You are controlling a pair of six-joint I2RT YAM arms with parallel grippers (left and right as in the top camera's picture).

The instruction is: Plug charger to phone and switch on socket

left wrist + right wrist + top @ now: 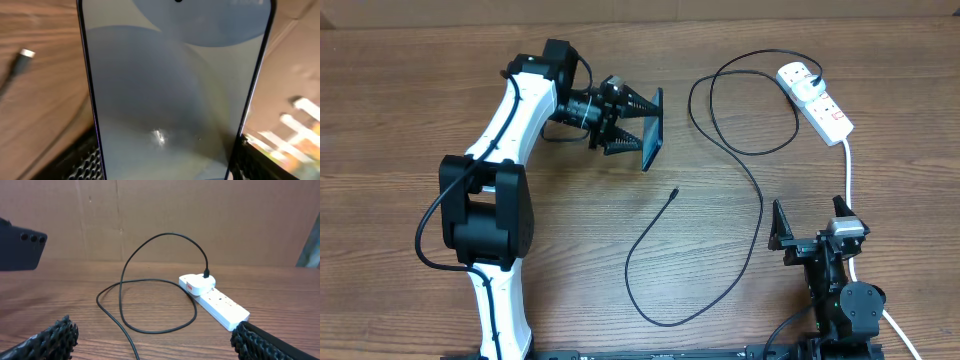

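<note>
From overhead, the left tool (642, 124) is clamped on the phone (653, 128), which shows only as a dark slab turned on edge, left of the worktop's (400, 120) middle. The left wrist view fills with the phone's pale blue-grey screen, ribbed fingers (86, 161) at its two long edges, and the connector (25, 54) blurred on the wood to one side. The charger (760, 205) lies loose in loops; its tip rests below the phone, apart from it, and its plug (798, 72) sits in the socket (823, 108) at far right. The right tool (808, 215) stands wide apart, holding nothing, near the front right. Its wrist view shows the plug seated and the phone's back lenses.
</note>
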